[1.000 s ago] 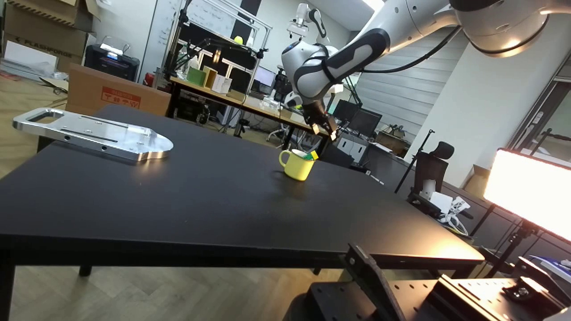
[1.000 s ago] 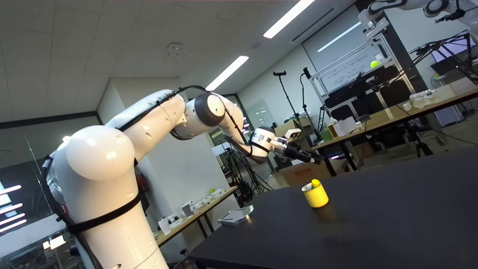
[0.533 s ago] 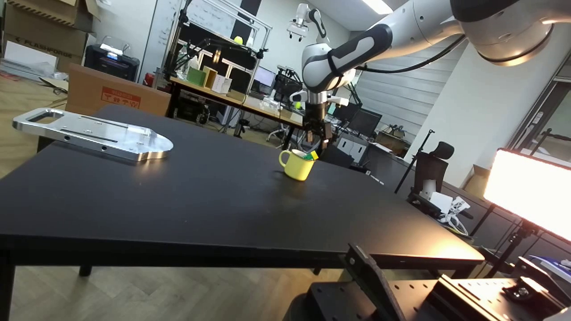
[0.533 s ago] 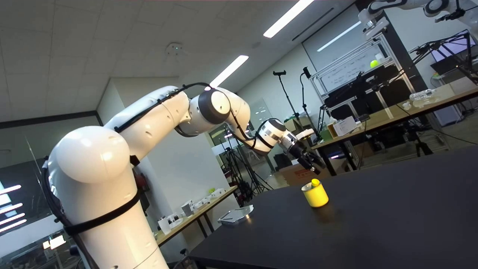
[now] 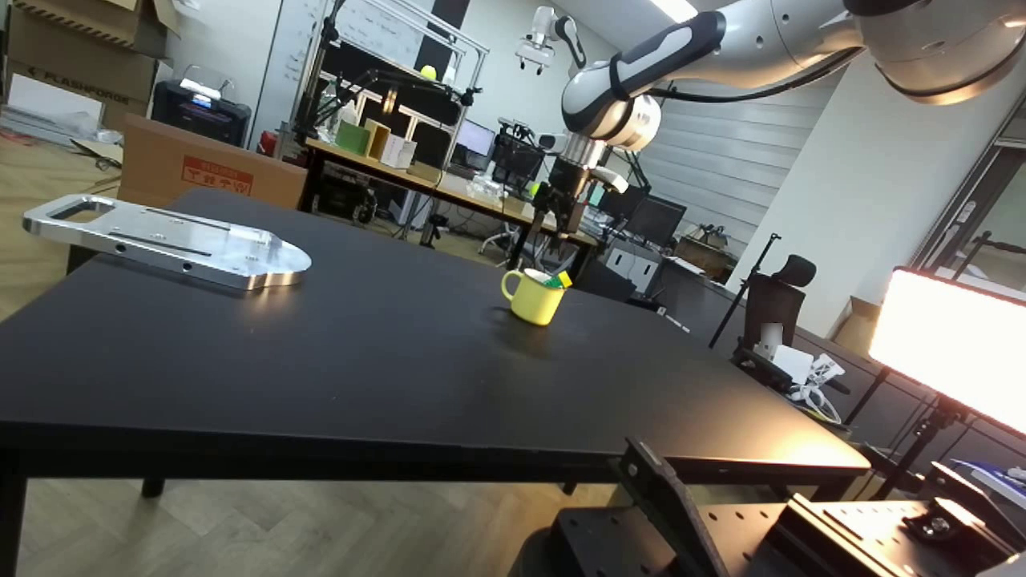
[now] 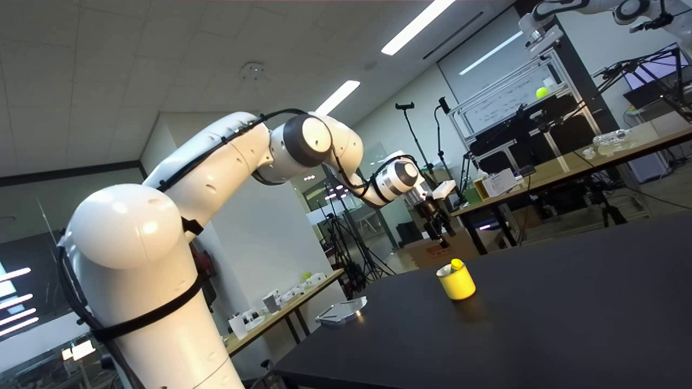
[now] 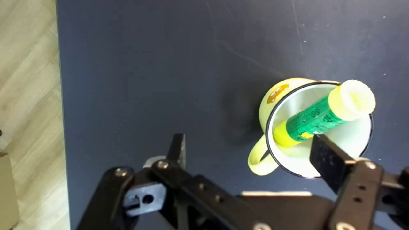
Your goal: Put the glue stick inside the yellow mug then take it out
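The yellow mug (image 5: 535, 302) stands upright on the black table, also in the other exterior view (image 6: 457, 284) and the wrist view (image 7: 266, 107). The glue stick (image 7: 314, 116), green with yellow ends, leans inside it with its upper end above the rim. That end shows in both exterior views (image 5: 559, 280) (image 6: 457, 264). My gripper (image 7: 249, 145) is open and empty, above the table and apart from the mug. In the wrist view its right finger overlaps the mug's opening and its left finger is over bare table. It shows in both exterior views (image 5: 551, 227) (image 6: 440, 241).
A silver metal plate with a handle slot (image 5: 172, 238) lies on the table (image 5: 361, 369), also in an exterior view (image 6: 342, 312). The table's edge (image 7: 62, 111) runs down the left of the wrist view. A bright light panel (image 5: 954, 344) stands beside the table.
My gripper has swung from a slanted pose to pointing more downward, and has shifted left in both exterior views. The mug and glue stick have not moved.
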Motion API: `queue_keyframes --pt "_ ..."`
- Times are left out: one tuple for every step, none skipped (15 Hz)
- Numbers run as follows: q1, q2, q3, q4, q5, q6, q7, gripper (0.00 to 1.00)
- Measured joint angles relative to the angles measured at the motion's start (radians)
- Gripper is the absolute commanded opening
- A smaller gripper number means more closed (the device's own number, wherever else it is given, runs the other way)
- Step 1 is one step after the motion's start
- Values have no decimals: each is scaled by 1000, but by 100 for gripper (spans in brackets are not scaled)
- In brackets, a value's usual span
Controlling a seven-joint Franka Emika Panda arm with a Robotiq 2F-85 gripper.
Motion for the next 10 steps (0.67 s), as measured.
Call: queue_keyframes --pt "-12 -19 2 -29 29 11 -18 100" --pt "-24 -40 2 -61 52 20 -33 100" --pt "-37 -59 2 -94 70 22 -44 100" --pt "-50 -77 2 -126 87 22 -54 100" --pt "-64 -93 1 -160 98 22 -66 100" --pt "-76 -108 -3 -195 101 23 -81 100" --pt "-81 -113 -6 -210 103 25 -85 100" --pt "-81 -111 -8 -209 104 25 -85 100" --pt "-78 -110 -8 -208 104 25 -85 100" --pt "-74 -109 -8 -207 104 25 -85 100"
